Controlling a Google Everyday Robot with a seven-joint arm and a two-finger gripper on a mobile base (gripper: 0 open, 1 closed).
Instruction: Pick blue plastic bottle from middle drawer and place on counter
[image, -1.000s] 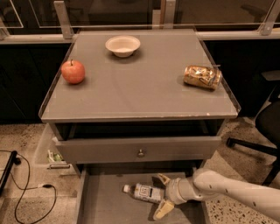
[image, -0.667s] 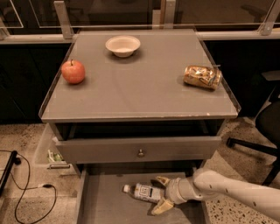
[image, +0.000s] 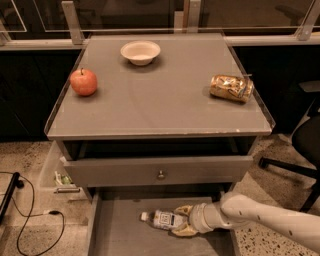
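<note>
The blue plastic bottle (image: 162, 219) lies on its side on the floor of the open middle drawer (image: 117, 236), white cap pointing left. My gripper (image: 181, 220) reaches in from the right on a white arm. Its two tan fingers (image: 183, 209) are closed over the bottle's right end, one behind it and one in front. The bottle rests on the drawer floor. The counter (image: 160, 107) is above, a flat grey top with a clear raised rim.
On the counter are a red apple (image: 83, 82) at left, a white bowl (image: 140, 51) at the back and a golden can (image: 231, 87) at right. A drawer panel with a knob (image: 161, 174) overhangs the middle drawer. An office chair (image: 305, 145) stands at right, cables (image: 30, 215) at left.
My fingers have drawn together around the bottle's right end; a second ago they were spread wider. The bottle has stayed in place.
</note>
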